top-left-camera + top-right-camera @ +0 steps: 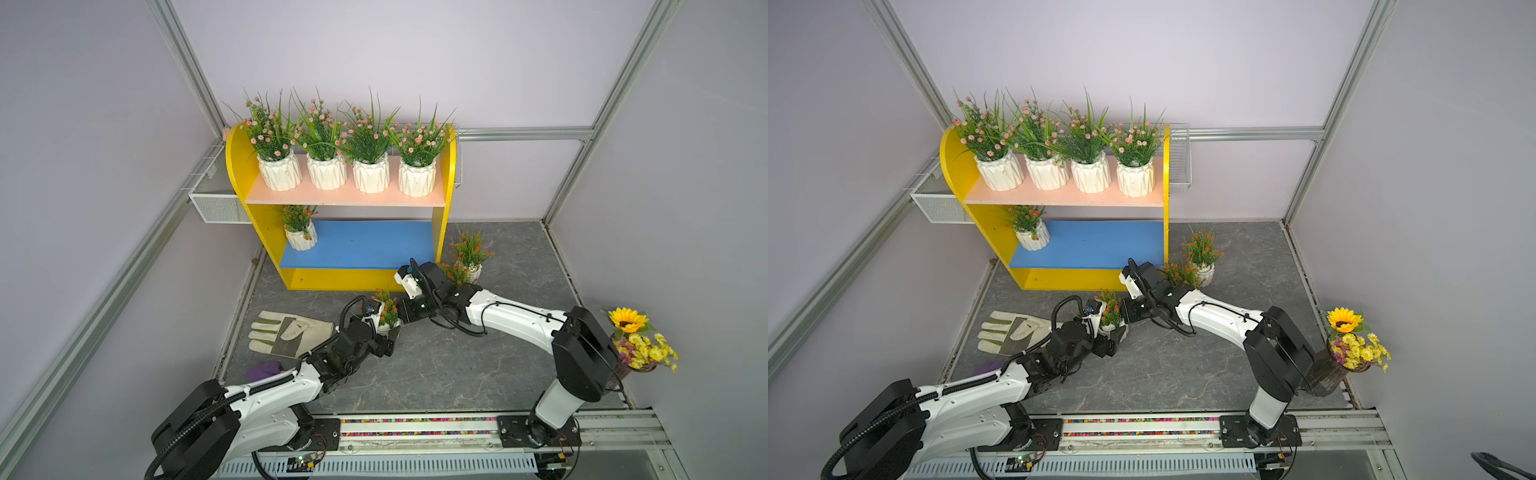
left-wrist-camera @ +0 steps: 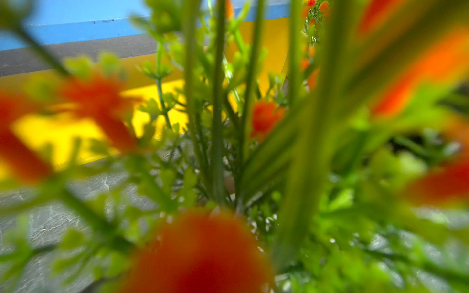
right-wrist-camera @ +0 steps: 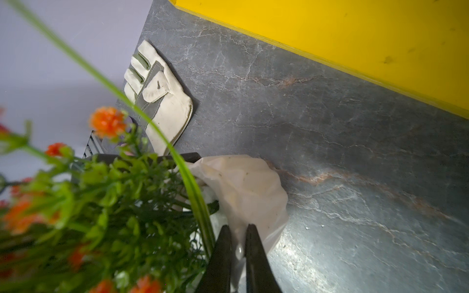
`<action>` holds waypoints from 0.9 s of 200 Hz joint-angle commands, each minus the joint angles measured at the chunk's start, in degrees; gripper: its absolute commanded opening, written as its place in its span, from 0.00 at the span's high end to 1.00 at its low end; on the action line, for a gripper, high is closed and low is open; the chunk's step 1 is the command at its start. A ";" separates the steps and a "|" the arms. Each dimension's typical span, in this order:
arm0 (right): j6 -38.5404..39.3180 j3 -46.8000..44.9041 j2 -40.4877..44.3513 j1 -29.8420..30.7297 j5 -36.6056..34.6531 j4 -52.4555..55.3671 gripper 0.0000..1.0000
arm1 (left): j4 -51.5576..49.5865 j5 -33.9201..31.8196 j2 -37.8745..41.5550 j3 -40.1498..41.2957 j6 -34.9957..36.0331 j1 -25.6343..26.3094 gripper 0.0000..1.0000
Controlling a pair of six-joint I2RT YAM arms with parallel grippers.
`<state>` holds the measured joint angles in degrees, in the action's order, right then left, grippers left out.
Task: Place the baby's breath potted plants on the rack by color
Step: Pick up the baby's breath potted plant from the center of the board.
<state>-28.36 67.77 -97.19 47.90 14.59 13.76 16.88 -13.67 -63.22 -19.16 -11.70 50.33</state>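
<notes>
Since all four pink plants [image 1: 327, 168] stand in a row on the pink board [image 1: 345, 198] of the rack [image 1: 236, 166], we count that colour as done. Only one orange plant [image 1: 301, 237] sits on the blue board [image 1: 365, 245], at its left end, so three are left to place. Two more plants [image 1: 469, 259] wait on the table [image 1: 457, 365] just beside the rack's right panel, the nearer one partly hidden behind the right arm. The third plant [image 1: 388, 313] is in front of the rack, between the two grippers, and we judge it to be mid-handover.

Both arms reach low and forward to meet there. The right gripper [image 3: 238, 241] comes in from the right, its fingers pinched nearly together, apparently on the pot's rim. The left gripper [image 1: 387, 334] comes in from the left, with the pot between its jaws. Its wrist view is filled with blurred sprigs, so we cannot tell whether those fingers grip the pot or merely bracket it.
</notes>
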 commanded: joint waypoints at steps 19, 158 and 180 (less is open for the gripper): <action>-2.23 -0.73 1.94 2.60 6.49 -5.94 0.92 | 3.89 -1.39 -1.17 -2.49 -1.36 0.25 0.42; -1.19 -4.04 8.54 -1.16 0.97 -3.37 0.72 | -0.51 -8.25 -4.01 -5.99 -4.72 0.27 0.53; -1.08 -5.98 11.87 -2.54 -0.28 -2.89 0.71 | -2.47 -10.72 -4.19 -7.39 -5.16 0.26 0.54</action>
<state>-28.95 64.34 -89.03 46.87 15.03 11.25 13.28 -19.79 -67.79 -22.31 -14.81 50.63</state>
